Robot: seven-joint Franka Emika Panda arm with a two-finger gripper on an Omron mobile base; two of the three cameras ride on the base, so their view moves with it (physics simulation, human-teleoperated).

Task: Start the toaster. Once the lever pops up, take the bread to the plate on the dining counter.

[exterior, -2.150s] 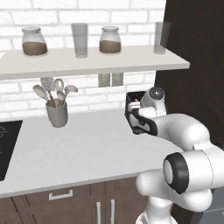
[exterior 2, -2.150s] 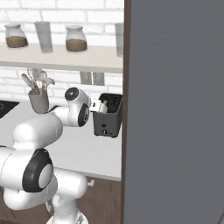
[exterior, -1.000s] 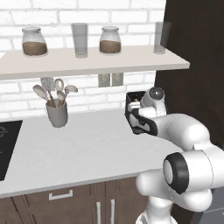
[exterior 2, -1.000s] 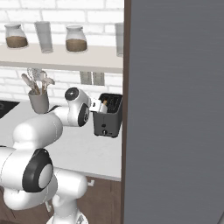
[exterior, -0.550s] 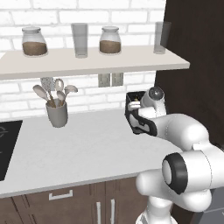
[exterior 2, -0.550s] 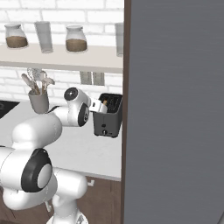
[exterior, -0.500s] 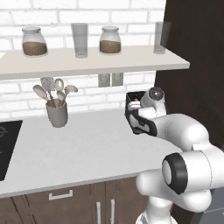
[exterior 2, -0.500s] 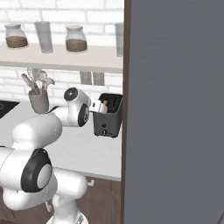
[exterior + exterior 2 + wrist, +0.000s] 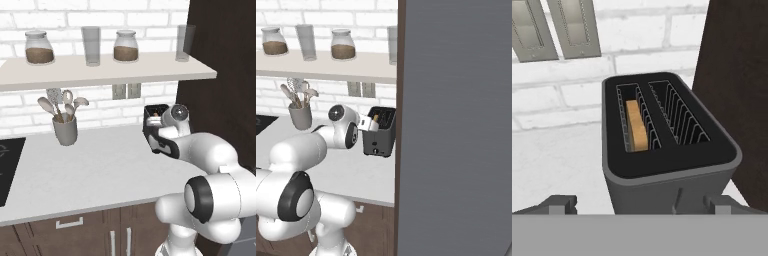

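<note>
Hovering just short of the toaster [image 9: 667, 150], the gripper [image 9: 639, 204] stands released, jaws open but narrower than the front end facing it. Slots run lengthwise away from the hand; the bread [image 9: 636, 125] sits low in the left one. The toaster stands on the counter [image 9: 90, 170] by the dark cabinet [image 9: 737, 85]. The arm has shifted slightly from the earlier frames.

White counter [image 9: 90, 170] across mid-frame, bearing grey utensil cup [image 9: 65, 129] at left, black toaster [image 9: 379, 131] at right by dark wall panel, hob edge [image 9: 7, 170] far left. Above, shelf [image 9: 100, 72] with two jars, two glasses.
</note>
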